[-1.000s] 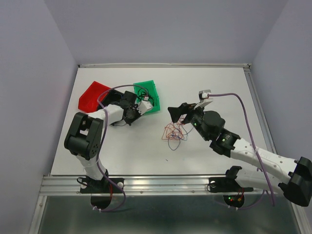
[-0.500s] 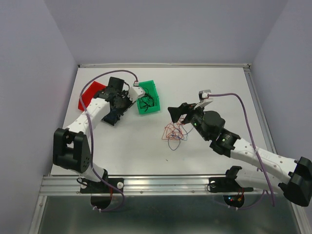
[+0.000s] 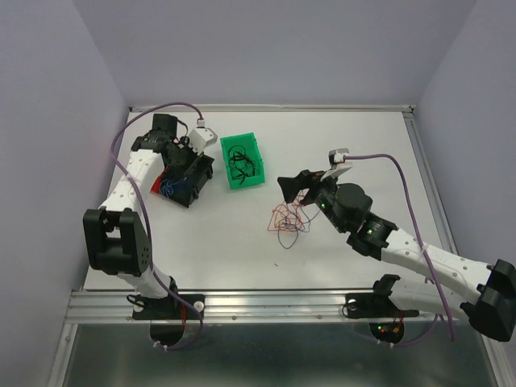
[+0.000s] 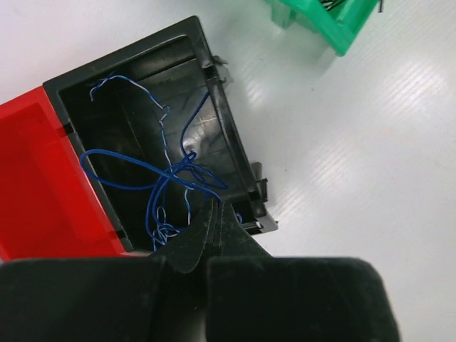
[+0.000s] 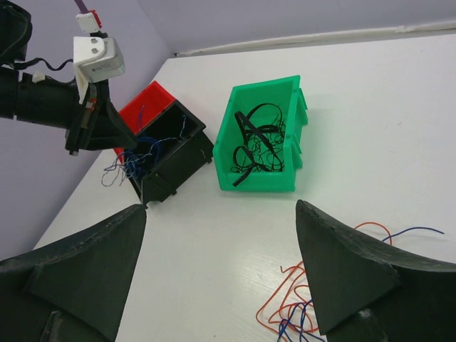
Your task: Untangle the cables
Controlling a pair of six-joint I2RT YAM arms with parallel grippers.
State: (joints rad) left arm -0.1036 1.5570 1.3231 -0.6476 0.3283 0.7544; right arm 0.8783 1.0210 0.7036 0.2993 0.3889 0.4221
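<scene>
Left end effector pinches blue cables over black bin; green bin holds black cables; right end effector gapes open.

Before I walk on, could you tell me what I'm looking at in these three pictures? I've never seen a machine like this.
Two robot arms are bolted to the near edge of a white table. One picture looks down from above; the other two come from small cameras on each arm's wrist. On the table stand a green plastic bin holding thin black wires, a black plastic bin holding thin blue wires, and a red plastic bin beside it. A loose tangle of red and blue wires lies in the open. The left hand hangs over the black bin, fingers together among the blue wires; whether it pinches one is unclear. The right hand is open, holding nothing, near the tangle.
</scene>
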